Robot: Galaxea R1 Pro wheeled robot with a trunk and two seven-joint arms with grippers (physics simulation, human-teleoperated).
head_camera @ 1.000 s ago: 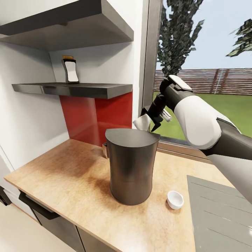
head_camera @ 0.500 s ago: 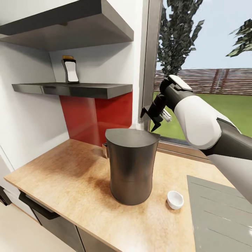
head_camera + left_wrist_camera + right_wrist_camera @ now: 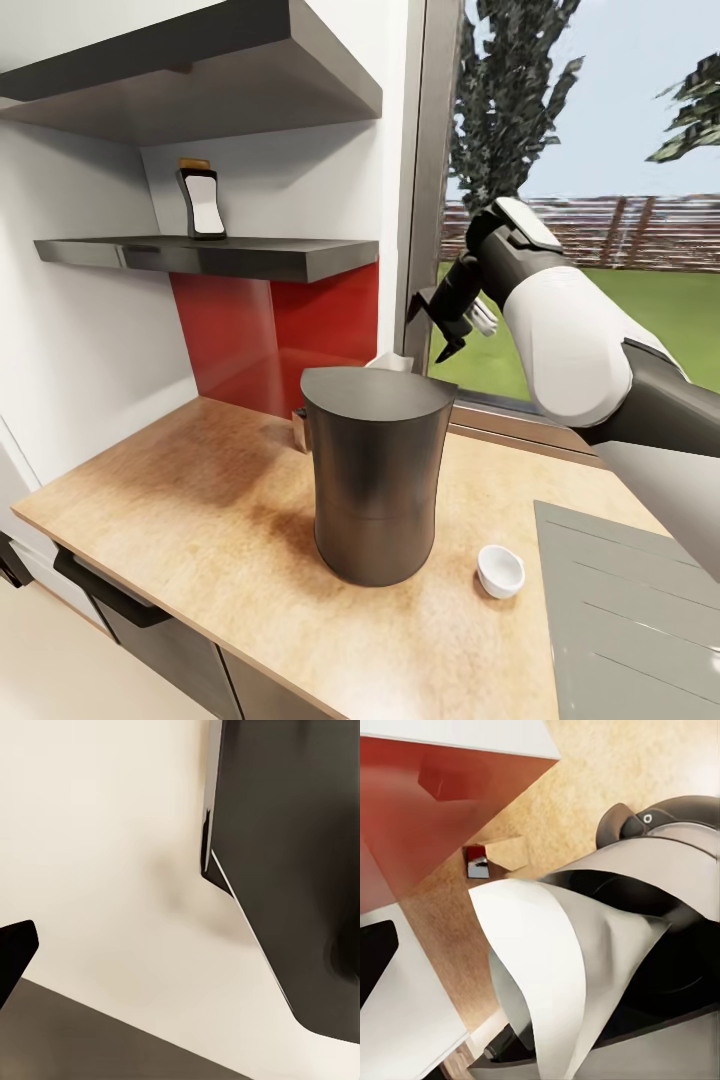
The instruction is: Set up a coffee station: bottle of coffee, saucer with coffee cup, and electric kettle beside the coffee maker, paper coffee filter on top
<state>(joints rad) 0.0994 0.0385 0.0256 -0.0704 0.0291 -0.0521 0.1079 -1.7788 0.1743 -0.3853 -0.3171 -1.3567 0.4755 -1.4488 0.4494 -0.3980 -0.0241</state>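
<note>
Leftmost, well away from the claw, the small dark bottle with yellow cap (image 3: 200,203) stands on the glossy black wall shelf (image 3: 210,255). Below the claw, the tall matte dark-grey cylindrical coffee maker (image 3: 375,470) carries the thin white paper cone filter (image 3: 559,967) at its rear rim. The right claw (image 3: 447,318) hovers above, fingers spread, holding nothing. Open wood-grain countertop (image 3: 200,490) surrounds it.

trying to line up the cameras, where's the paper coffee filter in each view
Head view: the paper coffee filter shows as a small white edge at the back rim of the coffee maker, below the right hand.
Right wrist view: the filter is the big white cone at centre, lying over the coffee maker's dark top.
Left wrist view: not in it.
Shared landmark: the coffee maker.
</note>
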